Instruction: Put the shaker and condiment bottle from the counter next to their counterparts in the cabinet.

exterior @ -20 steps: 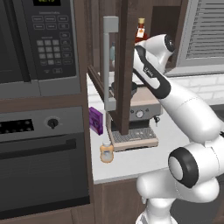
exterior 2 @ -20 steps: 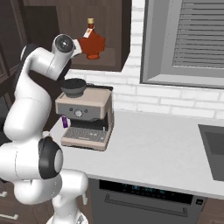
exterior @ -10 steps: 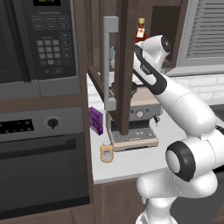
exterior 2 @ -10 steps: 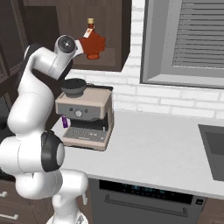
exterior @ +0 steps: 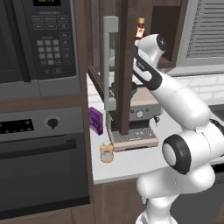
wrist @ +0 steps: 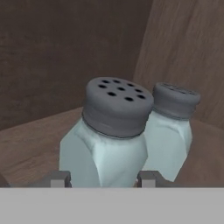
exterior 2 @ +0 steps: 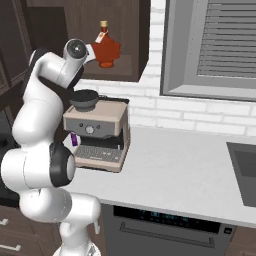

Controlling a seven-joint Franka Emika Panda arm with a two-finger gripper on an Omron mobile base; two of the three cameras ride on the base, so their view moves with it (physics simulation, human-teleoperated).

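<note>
In the hand view a pale blue-grey shaker point(wrist: 109, 131) with a dark holed cap sits between my gripper point(wrist: 104, 178) fingers, which press its two sides. Its base is hidden. A matching shaker point(wrist: 173, 131) stands just behind it to the right, on the brown cabinet shelf point(wrist: 30, 144). My arm reaches up into the open cabinet behind the door with the grey bar handle point(exterior: 107, 65). The deep red-orange bottle point(exterior 2: 105, 48) with a yellow cap stands on the same shelf. The small orange-tan condiment bottle point(exterior: 106, 152) stands on the white counter point(exterior 2: 190, 165) near its front edge.
An espresso machine point(exterior 2: 97, 132) stands on the counter under the cabinet, with a purple box point(exterior: 96, 120) beside it. A microwave point(exterior: 35, 39) and an oven point(exterior: 39, 166) are to the left. A sink point(exterior 2: 245, 170) lies at the far right under a blinded window.
My hand has crept slightly deeper into the cabinet. The bottles and the machine on the counter have not moved.
</note>
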